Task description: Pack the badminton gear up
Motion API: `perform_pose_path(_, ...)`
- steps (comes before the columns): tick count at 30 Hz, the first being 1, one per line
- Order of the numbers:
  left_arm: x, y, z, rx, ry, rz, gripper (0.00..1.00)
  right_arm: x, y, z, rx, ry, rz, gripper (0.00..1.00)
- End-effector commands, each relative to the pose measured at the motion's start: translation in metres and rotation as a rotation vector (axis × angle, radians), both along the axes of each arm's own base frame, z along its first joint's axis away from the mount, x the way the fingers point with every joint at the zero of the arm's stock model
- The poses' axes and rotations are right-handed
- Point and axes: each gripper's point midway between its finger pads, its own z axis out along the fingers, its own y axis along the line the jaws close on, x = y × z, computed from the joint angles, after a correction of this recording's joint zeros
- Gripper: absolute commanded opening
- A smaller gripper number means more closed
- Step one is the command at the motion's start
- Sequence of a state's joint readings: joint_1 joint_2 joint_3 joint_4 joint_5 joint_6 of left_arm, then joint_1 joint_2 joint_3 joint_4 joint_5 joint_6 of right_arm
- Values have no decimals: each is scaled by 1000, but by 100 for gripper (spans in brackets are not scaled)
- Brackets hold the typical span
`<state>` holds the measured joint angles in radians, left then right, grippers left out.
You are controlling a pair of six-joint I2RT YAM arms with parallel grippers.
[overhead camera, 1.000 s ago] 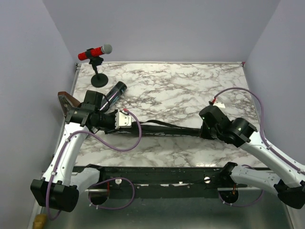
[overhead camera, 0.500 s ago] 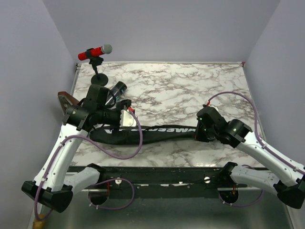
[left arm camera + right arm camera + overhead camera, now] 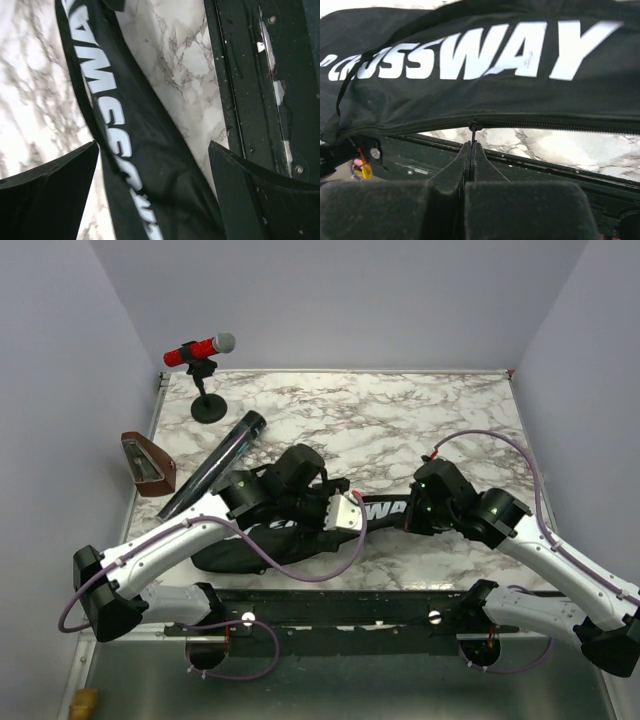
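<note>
Left gripper (image 3: 153, 150) released, jaws spread wide, hovering over the lettered middle of the black CROSSWAY bag (image 3: 140, 170), which lies along the near edge of the marble table (image 3: 400, 410); judged ready to steady the fabric. Right gripper (image 3: 471, 150) clenched on the zipper pull (image 3: 471, 126) at the bag's right end, probably so the zip can be run along. Count, left to right: one brown wedge (image 3: 150, 462), one red microphone (image 3: 200, 348), one black tube (image 3: 212, 465) lying unpacked far-left of the bag, one bag; no rackets or shuttlecocks visible.
</note>
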<state>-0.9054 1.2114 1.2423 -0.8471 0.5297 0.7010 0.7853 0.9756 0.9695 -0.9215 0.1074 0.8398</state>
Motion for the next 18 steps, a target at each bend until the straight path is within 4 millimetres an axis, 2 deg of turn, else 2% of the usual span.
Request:
perform_pose_path(1, 4, -21, -27, -3, -2, 137, 99, 9, 18, 35, 103, -52, 13, 0)
perform_pose_path(2, 1, -26, -33, 2, -23, 140, 99, 9, 19, 38, 110, -53, 16, 1)
perform_pose_path(4, 13, -27, -46, 49, -160, 202, 99, 8, 22, 45, 128, -54, 21, 1)
perform_pose_path(6, 23, -29, -50, 65, -262, 227, 99, 7, 24, 49, 142, -48, 25, 1)
perform_pose_path(9, 22, -38, -42, 51, -250, 231, 98, 6, 28, 55, 166, -44, 35, 1)
perform_pose_path(15, 47, -52, -36, 87, -388, 330, 98, 3, 36, 62, 201, -28, 57, 1)
perform_pose_path(18, 41, -55, -39, 98, -373, 306, 98, 2, 36, 65, 203, -30, 60, 1)
